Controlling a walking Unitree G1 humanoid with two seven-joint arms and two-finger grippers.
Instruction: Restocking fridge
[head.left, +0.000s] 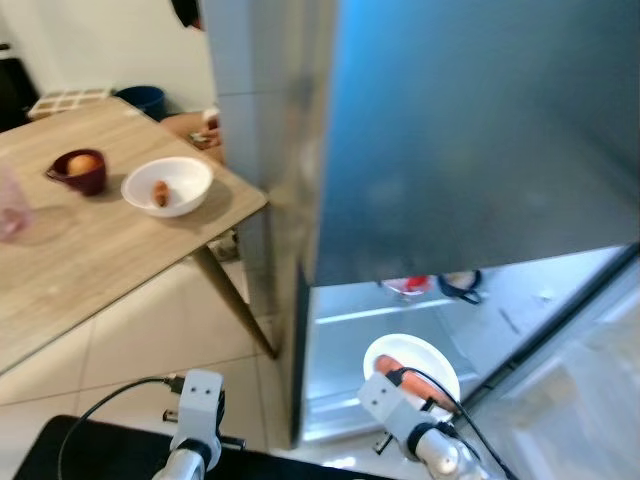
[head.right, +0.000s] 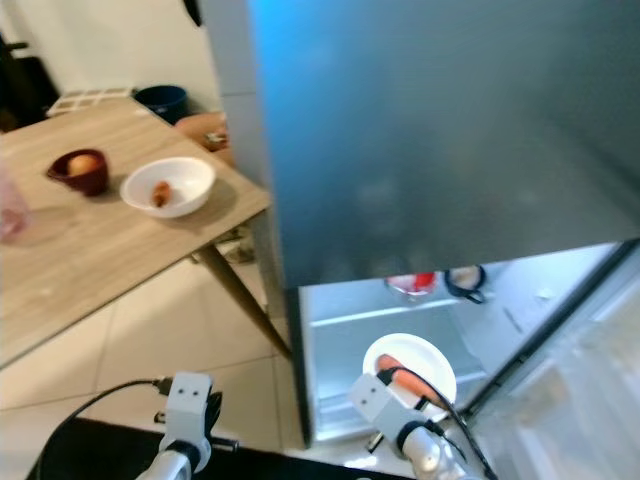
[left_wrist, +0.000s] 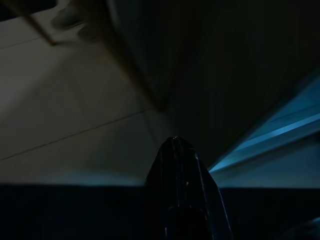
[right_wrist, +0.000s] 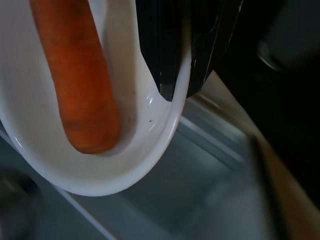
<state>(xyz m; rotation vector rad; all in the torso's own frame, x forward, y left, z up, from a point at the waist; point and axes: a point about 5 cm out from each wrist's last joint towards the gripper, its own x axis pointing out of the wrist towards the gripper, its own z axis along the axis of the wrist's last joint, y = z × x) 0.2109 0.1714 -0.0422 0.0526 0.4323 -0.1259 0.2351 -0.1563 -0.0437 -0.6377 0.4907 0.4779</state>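
Wooden table (head.left: 90, 250) beside fridge (head.left: 450, 130), two bowls (head.left: 167, 185) atop.

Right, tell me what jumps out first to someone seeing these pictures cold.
The lit, open fridge draws the eye first, and in front of its shelves the right claw grips the rim of a white bowl with a carrot lying in it. Off to the robot's left, a wooden table carries another white bowl and a dark red cup.
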